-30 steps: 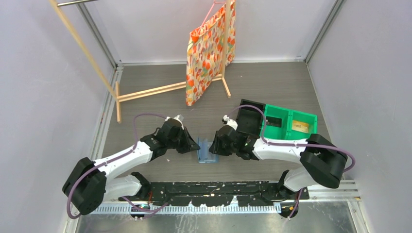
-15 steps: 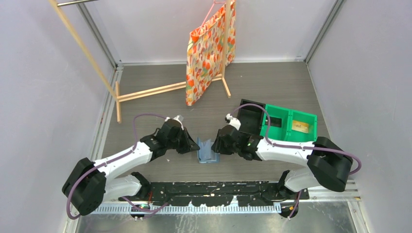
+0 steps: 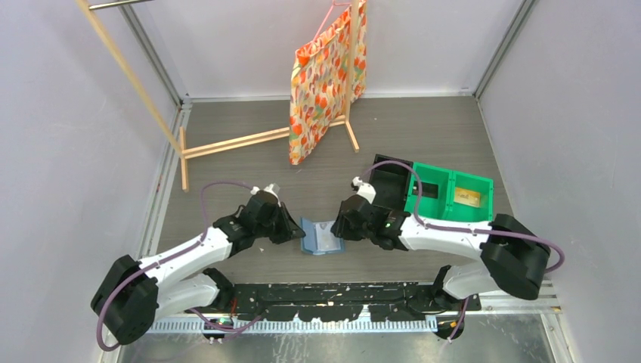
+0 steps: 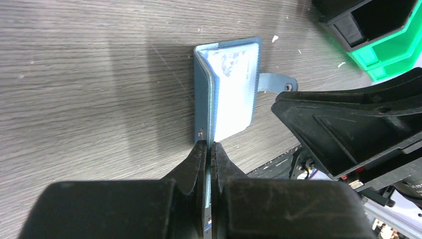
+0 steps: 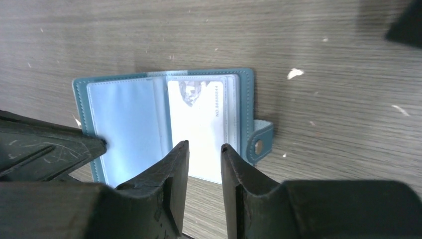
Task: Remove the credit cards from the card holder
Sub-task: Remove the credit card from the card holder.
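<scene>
Grey wood-grain surface (image 3: 423, 128). Left fingers (image 4: 198, 162) pinch holder (image 5: 119, 114) cover, floppy; right fingers (image 5: 171, 174) spread above card (image 5: 199, 119): likely stiff, slick; take its sleeve-mouth edge.

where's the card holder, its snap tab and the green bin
card holder (image 5: 124, 119), right wrist view, pale blue inside of its left flap
snap tab (image 5: 259, 144), right wrist view, end of the tab at its stud
green bin (image 3: 447, 195), top external view, wall between its two compartments
</scene>
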`<control>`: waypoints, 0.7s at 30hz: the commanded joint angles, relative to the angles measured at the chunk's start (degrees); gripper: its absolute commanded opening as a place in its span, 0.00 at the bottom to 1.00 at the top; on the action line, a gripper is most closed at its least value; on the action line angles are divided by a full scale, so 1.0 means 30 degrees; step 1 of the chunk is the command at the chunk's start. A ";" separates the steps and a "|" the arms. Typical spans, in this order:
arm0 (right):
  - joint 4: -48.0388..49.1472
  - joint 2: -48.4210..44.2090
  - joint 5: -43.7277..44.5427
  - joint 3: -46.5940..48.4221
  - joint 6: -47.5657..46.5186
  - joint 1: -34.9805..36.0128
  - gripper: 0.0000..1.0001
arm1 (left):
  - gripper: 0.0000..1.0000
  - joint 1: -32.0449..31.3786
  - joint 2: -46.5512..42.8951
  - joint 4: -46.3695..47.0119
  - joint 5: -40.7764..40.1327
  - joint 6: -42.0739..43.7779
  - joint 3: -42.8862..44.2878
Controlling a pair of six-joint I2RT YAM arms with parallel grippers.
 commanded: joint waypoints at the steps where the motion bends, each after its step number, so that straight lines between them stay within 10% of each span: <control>1: 0.1044 0.1613 -0.1293 0.1412 -0.0748 0.0540 0.33 | 0.01 -0.0074 -0.0842 -0.1318 -0.1052 0.0647 -0.0447; 8: 0.1178 0.3926 -0.1820 0.2188 -0.0687 0.0638 0.25 | 0.02 -0.0046 -0.1100 -0.3142 -0.2059 0.1256 -0.0504; 15: -0.0667 0.2615 0.0299 0.1966 -0.0997 0.0517 0.26 | 0.43 -0.0074 -0.2288 -0.6497 -0.4014 0.2644 0.1713; 21: -0.0582 0.2941 -0.0602 0.2223 -0.1262 0.0049 0.30 | 0.46 -0.0509 -0.2752 -0.6506 -0.4259 0.2756 0.2531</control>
